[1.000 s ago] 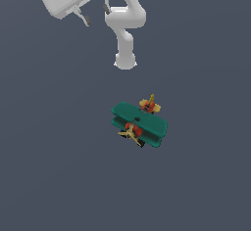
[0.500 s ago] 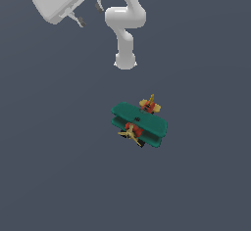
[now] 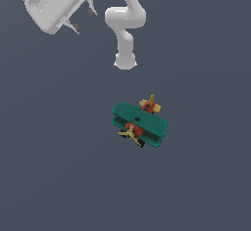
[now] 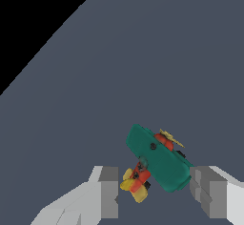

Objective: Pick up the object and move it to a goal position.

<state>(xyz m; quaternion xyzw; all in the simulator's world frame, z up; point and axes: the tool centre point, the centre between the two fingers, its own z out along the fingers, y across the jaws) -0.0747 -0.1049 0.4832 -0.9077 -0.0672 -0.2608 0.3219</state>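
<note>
The toy biplane (image 3: 139,124) is lying on the dark grey floor (image 3: 206,176), near the middle of the exterior view, its teal-green wings stacked one over the other. The yellow-tan propeller and red nose are pointing toward the lower part of that view, and the yellow tail is sticking out on the far side, toward the arm's white base (image 3: 125,61). The black wheels are barely showing under the lower wing and are hard to make out.

The gripper (image 3: 82,19) is hanging well apart from the biplane, up toward the exterior view's left, beyond the base. Its white hand is being cut off by the picture's edge, so only the lower part and two small dark-tipped fingers are showing.

In the wrist view the two grey fingers (image 4: 108,190) are standing wide apart with nothing between them; the gripper is released and is not touching the biplane (image 4: 157,159), which is appearing in the gap beyond the fingertips. A black area is filling one corner of that view past the floor's edge.
</note>
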